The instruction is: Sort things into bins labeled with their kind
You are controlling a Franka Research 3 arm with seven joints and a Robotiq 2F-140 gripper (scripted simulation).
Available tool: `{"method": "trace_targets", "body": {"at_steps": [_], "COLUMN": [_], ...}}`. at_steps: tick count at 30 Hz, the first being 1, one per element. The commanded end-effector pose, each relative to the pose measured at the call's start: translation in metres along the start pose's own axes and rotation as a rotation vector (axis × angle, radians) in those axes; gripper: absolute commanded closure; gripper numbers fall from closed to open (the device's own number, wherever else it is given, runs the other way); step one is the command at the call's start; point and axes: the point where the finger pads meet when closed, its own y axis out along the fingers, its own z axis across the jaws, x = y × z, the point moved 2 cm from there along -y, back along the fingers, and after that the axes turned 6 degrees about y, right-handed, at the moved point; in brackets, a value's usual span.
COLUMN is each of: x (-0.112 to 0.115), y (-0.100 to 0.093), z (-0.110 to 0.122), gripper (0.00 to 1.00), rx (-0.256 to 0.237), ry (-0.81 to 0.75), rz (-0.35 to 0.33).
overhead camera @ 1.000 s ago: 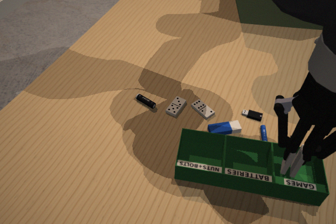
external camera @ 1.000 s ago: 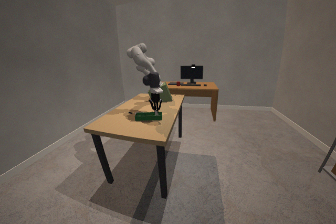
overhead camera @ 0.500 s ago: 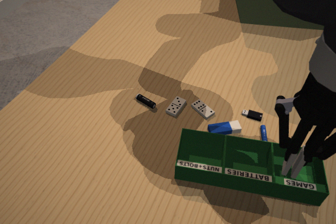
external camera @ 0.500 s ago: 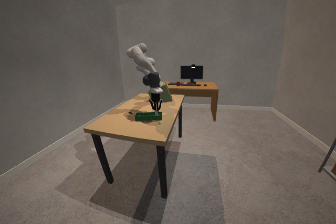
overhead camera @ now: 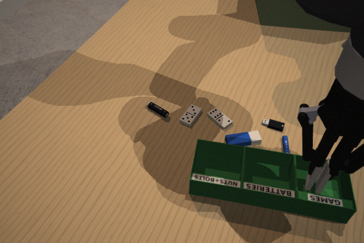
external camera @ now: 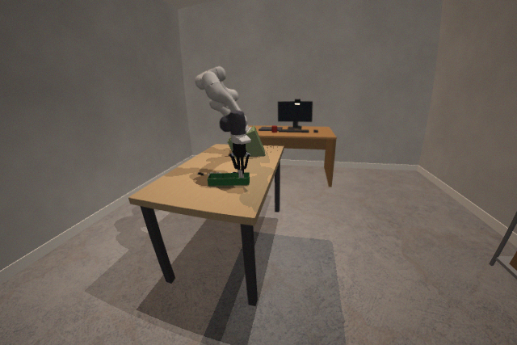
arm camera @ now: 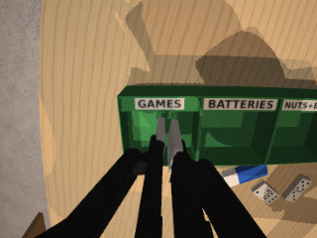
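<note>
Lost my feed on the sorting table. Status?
Gripper slightly open, empty, fingertips inside GAMES compartment. Both dominoes on table, unsorted. Nothing blocking them.

We see a desk [overhead camera: 88, 160] of pale tan wood with fine darker grain lines, crossed by brown shadow patches. The bin tray [overhead camera: 270, 200] is deep green, its three labels white with black letters. Two dominoes [overhead camera: 190, 115] [overhead camera: 219, 118] are light grey with black pips and a black dividing line. One battery [overhead camera: 157, 109] is black, the other [overhead camera: 285, 143] blue. The eraser [overhead camera: 243, 138] is blue with a white end. The USB stick [overhead camera: 273, 124] is black with a silver plug. Our hand [overhead camera: 317, 182] is black with grey fingers [overhead camera: 310, 180].
</note>
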Motion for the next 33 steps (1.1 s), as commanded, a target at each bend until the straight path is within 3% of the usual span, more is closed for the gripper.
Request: {"method": "trace_targets", "body": {"at_steps": [1, 17, 33], "x": [-0.001, -0.001, -0.001], "y": [0.000, 0.000, -0.018], "z": [-0.001, -0.001, -0.001], "gripper": [0.95, 0.95, 0.95], "rx": [0.000, 0.000, 0.000], "ry": [0.003, 0.003, 0.003], "rz": [0.003, 0.003, 0.003]}}
